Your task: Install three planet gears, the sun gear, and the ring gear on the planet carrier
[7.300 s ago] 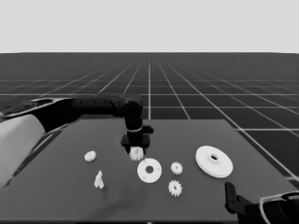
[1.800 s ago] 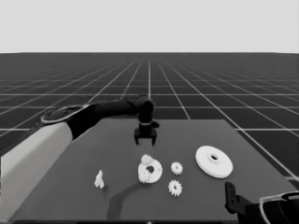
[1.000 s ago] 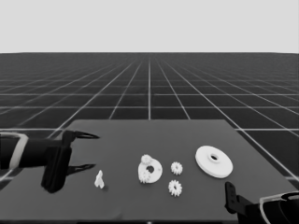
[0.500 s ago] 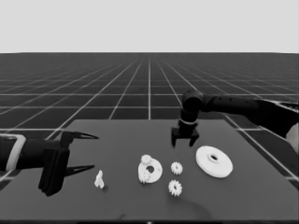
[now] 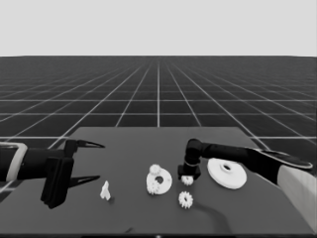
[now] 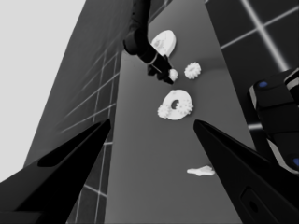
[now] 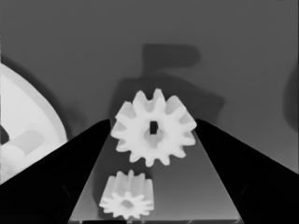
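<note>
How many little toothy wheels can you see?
4: two on the smaller round part, at and; one between the right gripper's jaws; one loose nearer the camera.

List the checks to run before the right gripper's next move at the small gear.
1. Right gripper centred on the gear: ok.
2. Grip firm on that gear: cannot tell.
3. Room left on the smaller round part, which carries two gears: ok.
4. Larger round part lies apart from the smaller one: ok.
5. Left gripper open over the table's left end, out of the way: ok.
</note>
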Available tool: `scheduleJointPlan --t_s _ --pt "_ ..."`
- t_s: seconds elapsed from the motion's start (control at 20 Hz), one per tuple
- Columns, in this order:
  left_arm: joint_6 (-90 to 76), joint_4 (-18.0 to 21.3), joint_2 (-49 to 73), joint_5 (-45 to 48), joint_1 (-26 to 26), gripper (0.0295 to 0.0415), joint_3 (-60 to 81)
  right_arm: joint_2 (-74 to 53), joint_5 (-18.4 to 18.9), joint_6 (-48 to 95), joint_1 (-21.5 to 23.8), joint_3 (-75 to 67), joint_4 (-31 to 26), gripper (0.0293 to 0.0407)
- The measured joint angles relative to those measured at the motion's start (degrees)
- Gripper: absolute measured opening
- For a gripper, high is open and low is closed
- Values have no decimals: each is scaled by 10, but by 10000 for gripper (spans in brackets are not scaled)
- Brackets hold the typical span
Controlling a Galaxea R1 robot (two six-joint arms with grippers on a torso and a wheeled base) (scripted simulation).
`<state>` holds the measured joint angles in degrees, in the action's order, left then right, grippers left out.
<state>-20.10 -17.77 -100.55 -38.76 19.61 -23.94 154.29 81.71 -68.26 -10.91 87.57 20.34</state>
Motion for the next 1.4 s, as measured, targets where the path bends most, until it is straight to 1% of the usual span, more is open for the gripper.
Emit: scheduleJointPlan --t_s 0.05,0.15,0.2,0.55,0.6,0.65,0.7,0.75,0.8,0.9,1.05,1.1,1.2,1.4 --pt "0 0 0 0 0 385 0 0 -1 0 -1 1 1 385" --pt "0 0 0 0 0 385 0 1 -1 1 -1 2 1 314" --pt "0 0 0 0 0 385 0 1 -1 1 -1 2 1 312" --pt "0 0 0 0 0 385 0 1 -1 1 -1 2 1 312" --pt "0 0 0 0 0 385 0 -31 52 -44 59 -89 -71 312" --pt "0 0 0 0 0 385 0 -40 71 -61 134 -118 -129 312" --pt "0 0 0 0 0 385 0 -39 78 -62 179 -118 -167 312" --pt "0 0 0 0 0 385 0 -37 82 -59 204 -112 -189 312" --pt "0 0 0 0 0 385 0 -35 85 -56 218 -107 -201 312" --pt "0 0 0 0 0 385 0 -33 87 -52 231 -101 -213 312" --pt "0 0 0 0 0 385 0 -32 89 -50 235 -98 -218 312" --pt "0 0 0 0 0 385 0 17 88 -88 236 -79 -219 312" --pt "0 0 0 0 0 385 0 81 87 -114 236 -49 -220 312" --pt "0 0 0 0 0 385 0 109 86 -121 236 -28 -220 312"
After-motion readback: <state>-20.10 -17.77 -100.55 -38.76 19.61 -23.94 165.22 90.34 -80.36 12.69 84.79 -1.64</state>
